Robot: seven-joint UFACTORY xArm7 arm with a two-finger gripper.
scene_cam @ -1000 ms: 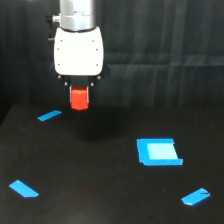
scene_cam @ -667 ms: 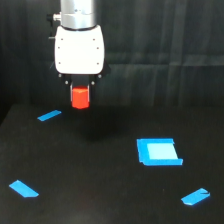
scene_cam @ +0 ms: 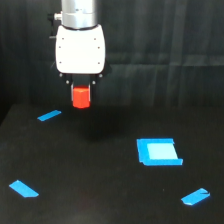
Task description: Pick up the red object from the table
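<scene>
The red object (scene_cam: 81, 97) is a small bright red-orange cylinder. It hangs under the white arm head, held between the dark fingers of my gripper (scene_cam: 81, 94), clear above the black table (scene_cam: 100, 190). The gripper is shut on it. The fingertips are dark and mostly lost against the dark background, so their exact edges are hard to see.
Blue tape strips lie on the table at the exterior view's left (scene_cam: 49, 116), lower left (scene_cam: 23, 188) and lower right (scene_cam: 195, 196). A blue square (scene_cam: 158, 151) lies at the right of centre. A dark curtain hangs behind.
The arm has risen slightly with the red object in its grip. The blue marks have not moved.
</scene>
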